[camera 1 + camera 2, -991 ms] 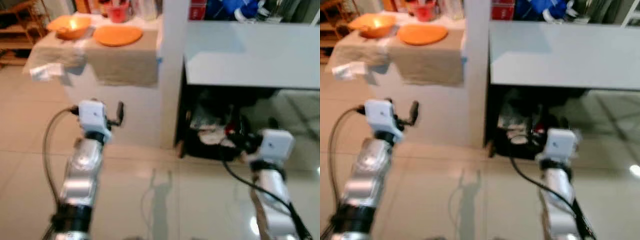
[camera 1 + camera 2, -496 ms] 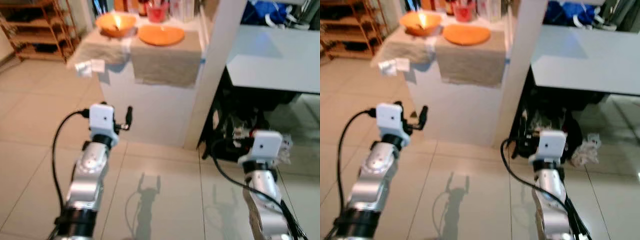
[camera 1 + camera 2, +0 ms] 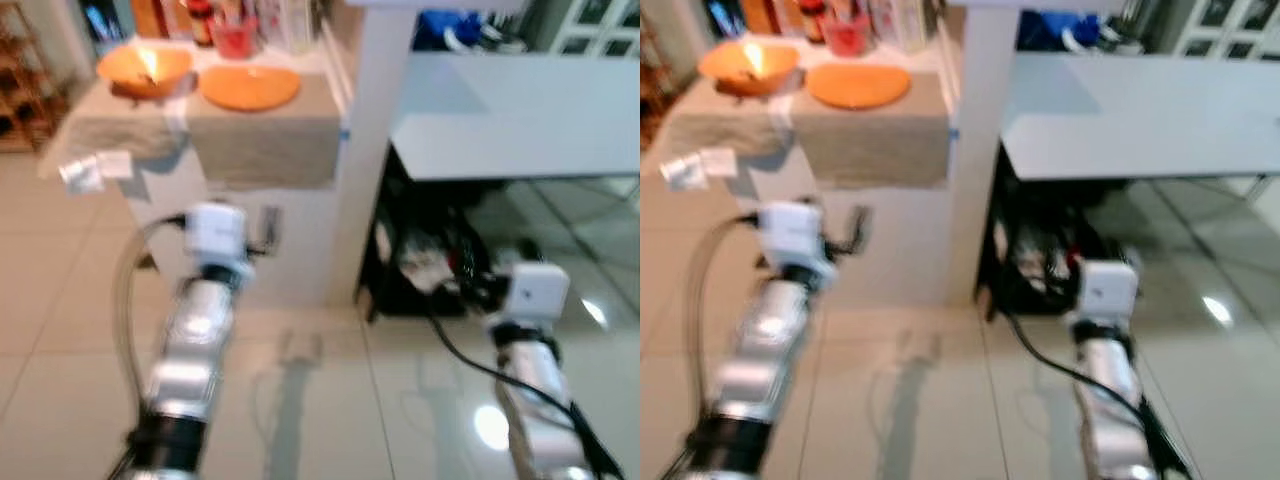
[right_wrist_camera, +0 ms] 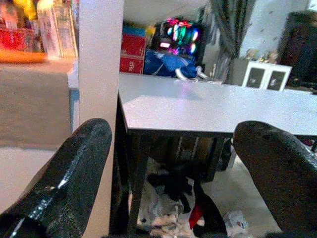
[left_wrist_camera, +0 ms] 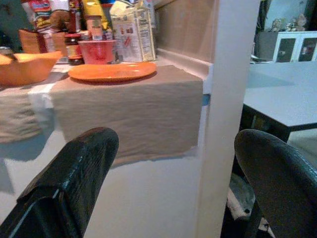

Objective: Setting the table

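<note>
Left wrist view reveals cartons [image 5: 130, 30] behind the orange plate [image 5: 112, 71]; both the left gripper [image 5: 168, 163] and the right gripper [image 4: 178, 163] are spread, empty; white pillar [image 3: 372, 150] at 12 o'clock.

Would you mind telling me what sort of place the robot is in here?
Probably a home kitchen or dining area: a cloth-draped counter holding an orange plate, an orange bowl and food packets, beside a grey table.

We see two silver, cylindrical arms, each topped by a white boxy wrist block with a black cable looping back from it. The left gripper [image 5: 163, 183] and right gripper [image 4: 173, 183] each carry two broad, rounded, glossy black fingers [image 5: 74, 173].
</note>
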Robot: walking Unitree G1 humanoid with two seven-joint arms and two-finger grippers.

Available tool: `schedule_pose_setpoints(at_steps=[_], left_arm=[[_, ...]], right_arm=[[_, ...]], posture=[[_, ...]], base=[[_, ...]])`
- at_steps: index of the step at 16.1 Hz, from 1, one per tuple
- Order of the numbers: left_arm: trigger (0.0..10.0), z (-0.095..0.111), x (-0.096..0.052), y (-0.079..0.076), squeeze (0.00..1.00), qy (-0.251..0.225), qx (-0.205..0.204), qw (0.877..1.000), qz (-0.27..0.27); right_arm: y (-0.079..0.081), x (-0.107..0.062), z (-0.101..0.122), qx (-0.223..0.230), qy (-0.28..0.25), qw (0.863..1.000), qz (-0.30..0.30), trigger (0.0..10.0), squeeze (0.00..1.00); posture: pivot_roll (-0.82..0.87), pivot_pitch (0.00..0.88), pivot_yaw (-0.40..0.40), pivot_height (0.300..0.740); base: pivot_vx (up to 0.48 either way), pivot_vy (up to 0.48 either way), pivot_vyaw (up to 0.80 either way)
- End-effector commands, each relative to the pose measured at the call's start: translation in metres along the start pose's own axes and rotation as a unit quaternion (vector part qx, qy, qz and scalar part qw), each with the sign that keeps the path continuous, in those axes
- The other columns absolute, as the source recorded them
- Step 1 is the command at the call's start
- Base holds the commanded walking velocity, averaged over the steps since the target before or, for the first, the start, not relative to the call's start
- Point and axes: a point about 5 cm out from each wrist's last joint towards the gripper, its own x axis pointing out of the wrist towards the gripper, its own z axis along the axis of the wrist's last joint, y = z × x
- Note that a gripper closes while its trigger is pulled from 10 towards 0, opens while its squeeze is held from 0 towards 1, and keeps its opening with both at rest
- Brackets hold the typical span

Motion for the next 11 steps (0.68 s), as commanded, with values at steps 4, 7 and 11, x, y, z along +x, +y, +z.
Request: schedule_pose_setpoints(at_steps=[4, 7, 11], left_arm=[[10.0, -0.0008, -0.0011, 0.0135, 0.0, 0.007, 0.01, 0.999, 0.034], [10.0, 0.0002, -0.0007, 0.0175, 0.0, 0.006, 0.012, 0.999, 0.048], [10.0, 0.0009, 0.0004, 0.0159, 0.0, 0.005, 0.022, 0.999, 0.04]], right_arm=[[0.0081, 0.0053, 0.0037, 0.006, -0.009, 1.0, 0.016, 10.0, 0.0], [0.01, 0.0062, 0.0031, 0.009, -0.007, 1.0, 0.022, 10.0, 0.0], [0.0106, 0.0065, 0.0007, -0.002, 0.002, 1.0, 0.018, 10.0, 0.0]], posture=[[0.07, 0.0, -0.032, 0.74], [0.07, 0.0, -0.034, 0.74], [0.07, 0.0, -0.031, 0.74]], base=[[0.425, 0.067, 0.0], [0.292, 0.379, 0.0], [0.283, 0.387, 0.27]])
